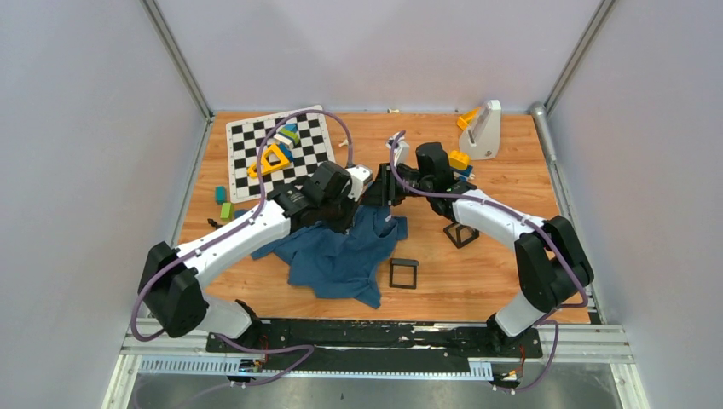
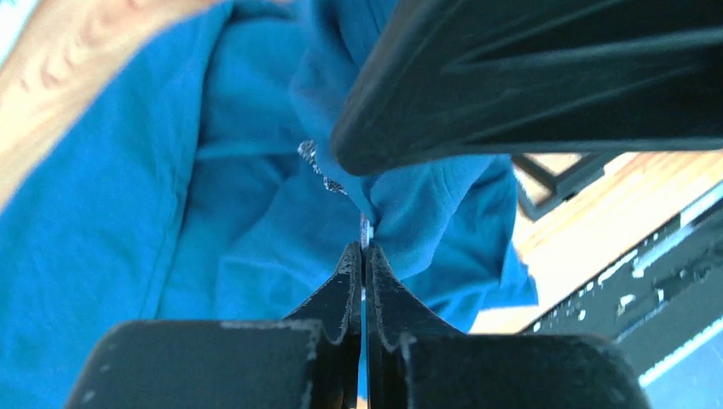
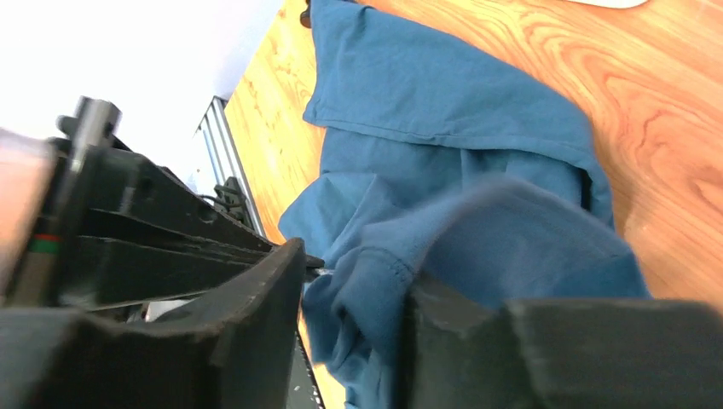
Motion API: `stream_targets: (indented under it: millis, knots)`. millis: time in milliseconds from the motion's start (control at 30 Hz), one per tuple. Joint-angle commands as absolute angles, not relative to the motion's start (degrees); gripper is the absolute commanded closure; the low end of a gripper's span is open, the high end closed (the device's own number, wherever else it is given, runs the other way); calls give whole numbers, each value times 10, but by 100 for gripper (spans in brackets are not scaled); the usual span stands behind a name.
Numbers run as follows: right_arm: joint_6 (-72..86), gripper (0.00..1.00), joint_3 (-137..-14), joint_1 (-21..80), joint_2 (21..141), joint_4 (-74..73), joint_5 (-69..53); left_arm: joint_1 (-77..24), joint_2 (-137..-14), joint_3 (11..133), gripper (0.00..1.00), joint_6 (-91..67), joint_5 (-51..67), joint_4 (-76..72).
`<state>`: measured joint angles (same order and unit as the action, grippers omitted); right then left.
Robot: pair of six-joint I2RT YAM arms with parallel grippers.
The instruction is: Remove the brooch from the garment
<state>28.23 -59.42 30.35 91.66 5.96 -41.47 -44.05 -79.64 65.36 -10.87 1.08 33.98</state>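
Note:
The teal-blue garment (image 1: 341,251) lies crumpled mid-table, its upper edge lifted between both grippers. My left gripper (image 2: 364,249) is shut, with a thin silvery sliver of the brooch (image 2: 365,230) pinched at its tips. More of the sparkling ornament shows higher up the fold, beside the right arm's black finger (image 2: 529,77). In the right wrist view my right gripper (image 3: 358,273) has its jaws apart with a thick, blurred fold of the garment (image 3: 443,136) between them. The left fingertips and a pale glint of the brooch (image 3: 321,272) sit just past its left finger (image 3: 256,324). From above, the left gripper (image 1: 365,189) and the right gripper (image 1: 388,186) nearly touch.
A chequered board (image 1: 247,136) carrying coloured blocks lies at the back left, with loose blocks (image 1: 223,203) beside it. Two black square frames (image 1: 403,273) (image 1: 460,234) lie right of the cloth. A white stand (image 1: 482,129) and more blocks sit at the back right.

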Motion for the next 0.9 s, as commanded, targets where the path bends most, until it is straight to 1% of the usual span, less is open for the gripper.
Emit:
stream_targets:
  millis: [0,133,200,267,400,500,567,667,767,867]
  knots:
    - [281,46,-593,301,888,71,-376,-386,-793,671,100,-131,87,417]
    - [294,22,-551,301,845,88,-364,-339,-801,710,100,-115,129,463]
    - [314,15,-526,302,829,111,-363,-325,-816,741,100,-103,139,503]
    - [320,7,-509,317,816,122,-337,-321,-834,778,100,-93,128,552]
    - [284,5,-497,381,796,113,-235,-319,-875,836,100,-88,110,639]
    - [292,10,-483,402,789,133,-210,-312,-897,849,100,-88,143,670]
    - [314,14,-478,407,784,129,-183,-304,-894,843,100,-94,182,664]
    - [391,15,-468,407,762,102,-122,-284,-883,841,100,-102,268,642]
    - [417,13,-428,409,727,147,-123,-258,-877,832,100,-132,354,589]
    - [434,12,-415,408,724,165,-146,-217,-873,818,100,-157,450,554]
